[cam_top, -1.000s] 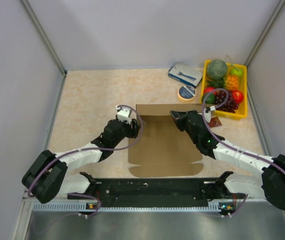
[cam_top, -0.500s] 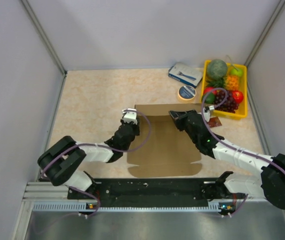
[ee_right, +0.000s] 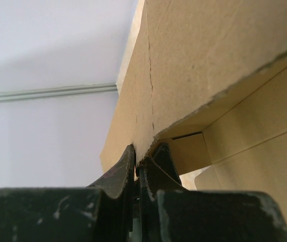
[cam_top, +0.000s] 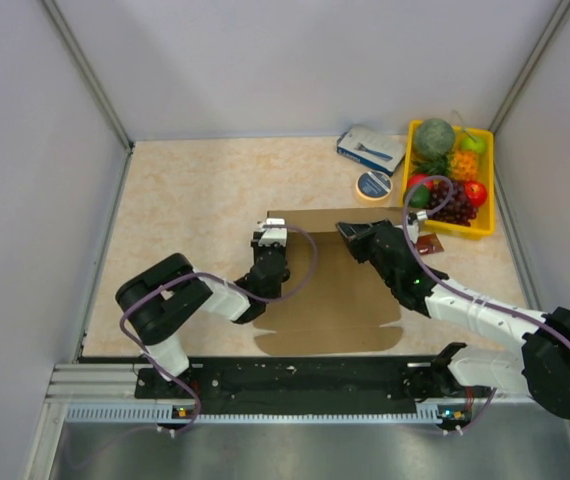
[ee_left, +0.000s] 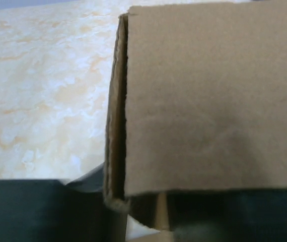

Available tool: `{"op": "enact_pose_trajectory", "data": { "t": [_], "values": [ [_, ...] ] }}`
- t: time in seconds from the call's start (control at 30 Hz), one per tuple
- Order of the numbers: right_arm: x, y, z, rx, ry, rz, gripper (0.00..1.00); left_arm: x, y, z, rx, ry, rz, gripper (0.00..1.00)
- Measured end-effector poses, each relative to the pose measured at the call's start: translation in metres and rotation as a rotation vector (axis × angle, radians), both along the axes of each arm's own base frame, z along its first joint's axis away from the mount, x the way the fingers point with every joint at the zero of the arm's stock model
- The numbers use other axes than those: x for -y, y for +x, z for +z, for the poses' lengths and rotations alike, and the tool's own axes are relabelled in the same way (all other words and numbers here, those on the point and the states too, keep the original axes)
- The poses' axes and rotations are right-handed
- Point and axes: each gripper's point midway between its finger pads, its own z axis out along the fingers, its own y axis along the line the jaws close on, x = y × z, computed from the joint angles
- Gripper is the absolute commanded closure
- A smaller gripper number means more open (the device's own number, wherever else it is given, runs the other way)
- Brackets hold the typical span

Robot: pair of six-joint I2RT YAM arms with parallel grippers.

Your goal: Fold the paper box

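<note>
The paper box (cam_top: 330, 300), on the table (cam_top: 185, 200), is shown largely flat, its far flap raised and pinched in the closed right gripper (ee_right: 139, 160). The left gripper (cam_top: 270, 240) is set at its left edge, nearly closed; most folds are judged outstanding.

Plain brown paper box (cam_top: 330, 300); beige marbled table (cam_top: 185, 200); yellow tray (cam_top: 462, 230); right claw (ee_right: 143, 154) seemingly black.

The right arm stretches forward from its base, and its claw (cam_top: 351, 232) points left. Its 2 fingers (ee_right: 118, 176) are pinched tight on an edge of the paper box (ee_right: 209, 50). The left arm folds sharply at the elbow, and its forearm runs to the right. The left claw (cam_top: 269, 238) points forward; its finger gap is narrow.
</note>
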Motion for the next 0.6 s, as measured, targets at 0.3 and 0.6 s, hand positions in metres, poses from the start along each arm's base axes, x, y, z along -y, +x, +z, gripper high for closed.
{"op": "enact_pose_trajectory", "data": {
  "t": [0.3, 0.6],
  "values": [
    [0.000, 0.001, 0.004, 0.006, 0.015, -0.004, 1.00, 0.004, 0.010, 0.008, 0.029, -0.049, 0.086, 0.77],
    [-0.001, -0.001, 0.001, -0.005, 0.012, 0.009, 1.00, -0.010, -0.022, 0.024, 0.002, -0.173, -0.039, 0.15]
  ]
}}
